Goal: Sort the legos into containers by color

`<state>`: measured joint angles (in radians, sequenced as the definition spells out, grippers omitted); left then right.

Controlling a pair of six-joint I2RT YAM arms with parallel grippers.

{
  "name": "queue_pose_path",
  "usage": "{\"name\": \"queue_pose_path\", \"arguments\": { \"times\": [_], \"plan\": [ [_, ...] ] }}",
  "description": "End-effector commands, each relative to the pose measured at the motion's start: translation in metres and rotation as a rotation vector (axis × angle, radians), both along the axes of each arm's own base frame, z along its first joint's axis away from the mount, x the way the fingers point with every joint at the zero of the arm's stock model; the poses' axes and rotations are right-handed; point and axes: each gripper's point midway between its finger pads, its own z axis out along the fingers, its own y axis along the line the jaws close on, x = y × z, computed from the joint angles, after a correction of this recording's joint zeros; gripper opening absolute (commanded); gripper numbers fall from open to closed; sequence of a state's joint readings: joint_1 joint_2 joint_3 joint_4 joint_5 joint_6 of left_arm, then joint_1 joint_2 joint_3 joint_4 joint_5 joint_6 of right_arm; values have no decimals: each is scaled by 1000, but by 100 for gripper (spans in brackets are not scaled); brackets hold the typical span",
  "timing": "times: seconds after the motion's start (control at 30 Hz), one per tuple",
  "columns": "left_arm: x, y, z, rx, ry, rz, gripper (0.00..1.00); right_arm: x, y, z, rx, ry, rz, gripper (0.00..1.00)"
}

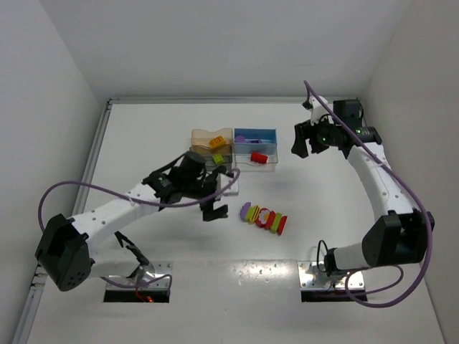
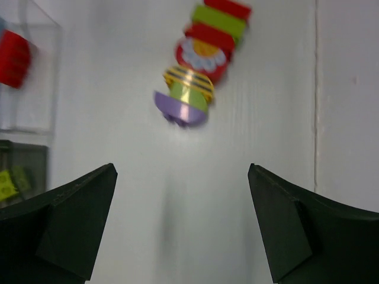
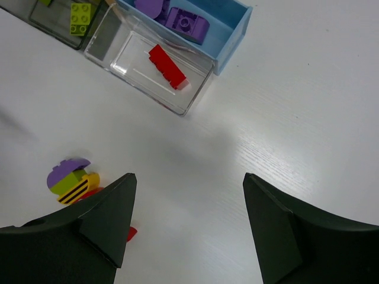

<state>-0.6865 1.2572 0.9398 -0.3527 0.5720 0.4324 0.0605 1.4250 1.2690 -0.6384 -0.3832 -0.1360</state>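
Observation:
A row of loose legos [image 1: 263, 217] lies on the white table: purple [image 2: 180, 109], a striped yellow-green one [image 2: 188, 86], red, green and red pieces. My left gripper [image 1: 221, 193] [image 2: 181, 168] is open and empty, just left of that row and apart from it. The containers stand together behind: tan [image 1: 197, 133] with a yellow-orange lego, blue [image 1: 254, 130] [image 3: 234, 29] with purple legos [image 3: 186, 23], dark grey [image 1: 197, 154] with a green lego [image 3: 81, 16], clear [image 1: 267, 166] [image 3: 195, 94] with a red lego [image 3: 167, 66]. My right gripper [image 1: 307, 147] [image 3: 189, 176] hangs open and empty, right of the bins.
White walls close the table at the back and on both sides. A purple cable loops off each arm. The left arm's elbow reaches across the near left of the table.

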Motion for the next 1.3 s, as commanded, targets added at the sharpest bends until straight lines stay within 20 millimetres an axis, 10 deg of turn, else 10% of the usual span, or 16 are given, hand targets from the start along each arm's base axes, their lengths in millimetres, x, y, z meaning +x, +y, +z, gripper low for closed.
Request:
{"name": "queue_pose_path", "arguments": {
  "times": [0.0,0.2,0.77,1.27],
  "plan": [
    [-19,16,-29,108,-197,-192,100,-9,-3,12,8,-40,9,73],
    [-34,0,-70,174,-249,-403,100,-18,-17,10,20,-29,-32,73],
    [-10,-86,-82,96,-328,-665,100,-32,-45,6,33,-4,-113,73],
    [-6,-89,-120,154,-186,-627,100,-27,-50,11,39,-6,-125,73]
  ]
}}
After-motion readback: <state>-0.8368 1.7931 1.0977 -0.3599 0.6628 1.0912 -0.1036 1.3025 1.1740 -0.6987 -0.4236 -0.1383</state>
